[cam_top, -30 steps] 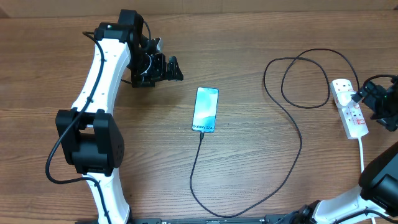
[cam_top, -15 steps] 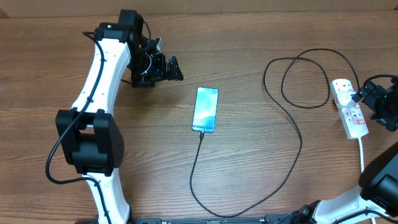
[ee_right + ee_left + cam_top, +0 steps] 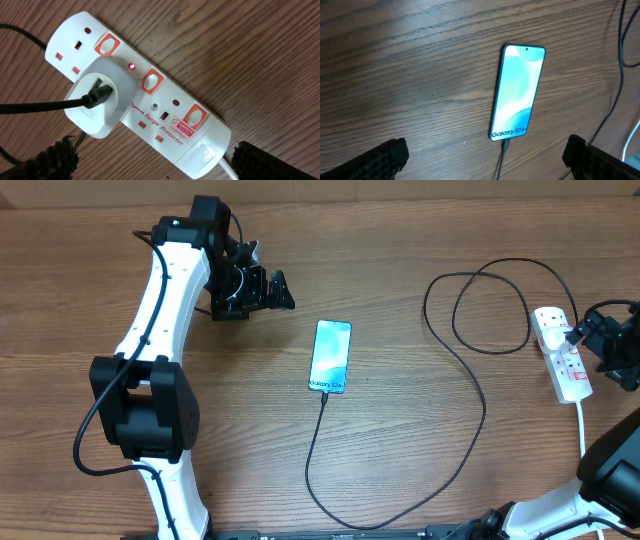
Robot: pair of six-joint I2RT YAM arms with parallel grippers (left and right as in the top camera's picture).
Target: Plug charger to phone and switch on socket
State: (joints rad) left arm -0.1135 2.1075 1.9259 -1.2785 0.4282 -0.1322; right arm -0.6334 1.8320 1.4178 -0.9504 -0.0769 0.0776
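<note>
Overhead view shows the slim rectangular phone with the light blue screen lying flat on the brown wooden worktop, ahead of the left pincer and well apart from it. This pincer is released, its fingers spread wide, and it holds nothing. At the short edge with the "Galaxy" text, the long thin black charger cable meets the phone, so I judge the plugging part as done, though the joint is too small to confirm fully. The white elongated power strip lies just below and ahead of the right pincer, which is also released and empty; whether a fingertip touches the strip I cannot tell. The other end of the cable sits in a white square adapter, and a small red light glows beside the red-framed rocker switch next to that adapter, so possibly this outlet is live already. To do the switching well, check this light first. If a press is needed, bring one fingertip straight down on that rocker only, lightly and clear of the cable, so the strip does not slide.
</note>
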